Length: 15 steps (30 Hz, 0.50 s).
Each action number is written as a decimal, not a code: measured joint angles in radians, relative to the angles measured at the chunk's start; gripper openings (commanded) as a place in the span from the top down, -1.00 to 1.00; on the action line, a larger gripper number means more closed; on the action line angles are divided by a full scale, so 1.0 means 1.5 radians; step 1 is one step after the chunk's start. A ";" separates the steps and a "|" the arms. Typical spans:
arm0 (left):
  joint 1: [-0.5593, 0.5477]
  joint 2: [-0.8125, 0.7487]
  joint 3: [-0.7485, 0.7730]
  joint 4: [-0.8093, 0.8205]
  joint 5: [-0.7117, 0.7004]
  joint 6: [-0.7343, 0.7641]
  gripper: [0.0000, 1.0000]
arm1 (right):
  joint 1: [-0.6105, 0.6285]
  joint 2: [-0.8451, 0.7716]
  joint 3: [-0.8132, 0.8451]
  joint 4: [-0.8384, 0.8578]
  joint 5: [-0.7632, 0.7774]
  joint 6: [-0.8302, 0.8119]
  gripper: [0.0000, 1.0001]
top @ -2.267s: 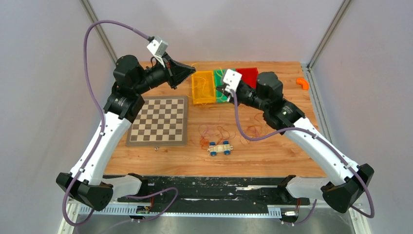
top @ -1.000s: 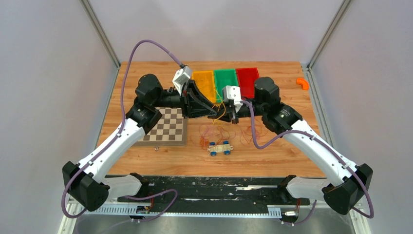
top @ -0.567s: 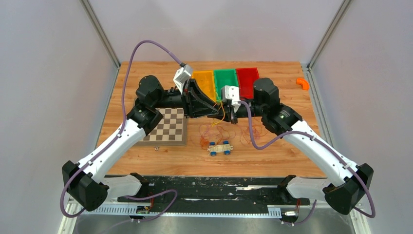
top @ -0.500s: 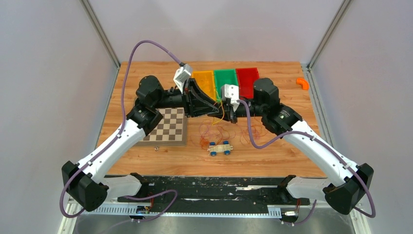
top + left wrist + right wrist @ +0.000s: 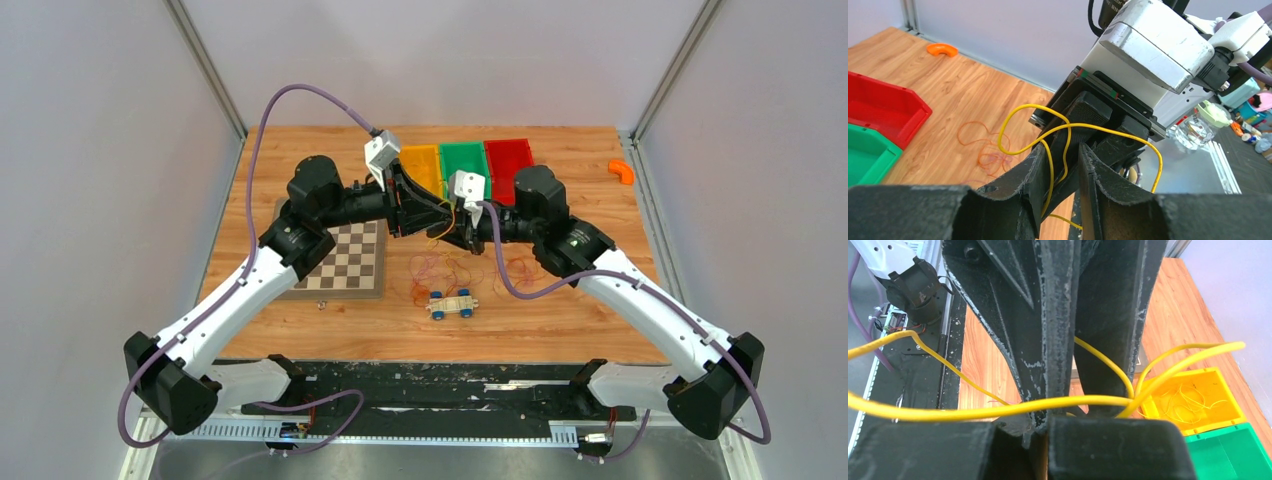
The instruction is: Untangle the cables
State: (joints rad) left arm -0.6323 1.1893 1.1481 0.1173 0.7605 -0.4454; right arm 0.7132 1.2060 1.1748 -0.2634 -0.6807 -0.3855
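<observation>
1. The yellow cable is up in the air, pinched at the fingertips of the right gripper. Those fingers are clenched tight on it, and the strand runs out to either side of them.
2. The left gripper meets the right one tip to tip. Its fingers are released, with a gap between them, and a length of the same cable drops through that gap.
3. Above the left fingers the cable arches in a loose loop across the black fingers of the right gripper.
4. Beneath both sets of fingers, the orange and red cables lie in thin curls on the table, touched by neither gripper.
5. Beyond the right fingertips, more thin yellow wires lie inside the yellow bin. The green bin stands just beside it, and the red bin is next in the row.
6. A toy car sits just on the base side of the curls.
7. A chessboard lies under the left arm.
8. An orange curved piece rests well apart, at the far right corner.
</observation>
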 measured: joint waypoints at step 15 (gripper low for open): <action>-0.001 -0.007 -0.004 0.011 0.010 0.008 1.00 | 0.004 -0.025 -0.023 0.023 -0.003 0.012 0.81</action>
State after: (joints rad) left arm -0.6338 1.1793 1.1416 0.1345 0.7761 -0.4328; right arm 0.7197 1.1679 1.1404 -0.2291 -0.6853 -0.3676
